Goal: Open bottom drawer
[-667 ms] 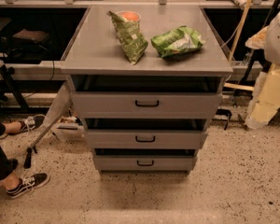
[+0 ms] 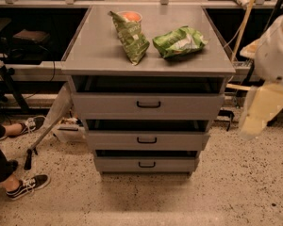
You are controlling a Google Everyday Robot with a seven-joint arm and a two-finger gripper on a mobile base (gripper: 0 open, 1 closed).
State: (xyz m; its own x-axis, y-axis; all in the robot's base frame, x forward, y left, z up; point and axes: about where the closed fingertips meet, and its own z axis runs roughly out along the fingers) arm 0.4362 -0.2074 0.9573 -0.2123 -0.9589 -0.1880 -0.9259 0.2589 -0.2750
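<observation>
A grey cabinet (image 2: 104, 55) with three stacked drawers faces me. The bottom drawer (image 2: 113, 164) is the lowest and narrowest front, with a small black bar handle (image 2: 146, 164) at its middle and a dark gap above it. My gripper (image 2: 263, 111) hangs at the right edge of the camera view, beside the cabinet at about the height of the top drawer and well apart from every handle. It appears as a blurred cream shape under the white arm (image 2: 276, 46).
On the cabinet top lie two green snack bags (image 2: 130, 36) (image 2: 179, 42) and an orange-filled cup (image 2: 130, 16). A person's legs and sneakers (image 2: 27, 185) are at the lower left, with a leaning stick (image 2: 47, 131). Speckled floor lies in front.
The arm and gripper at the right have shifted a little down and to the left. The drawers and the items on top look unchanged.
</observation>
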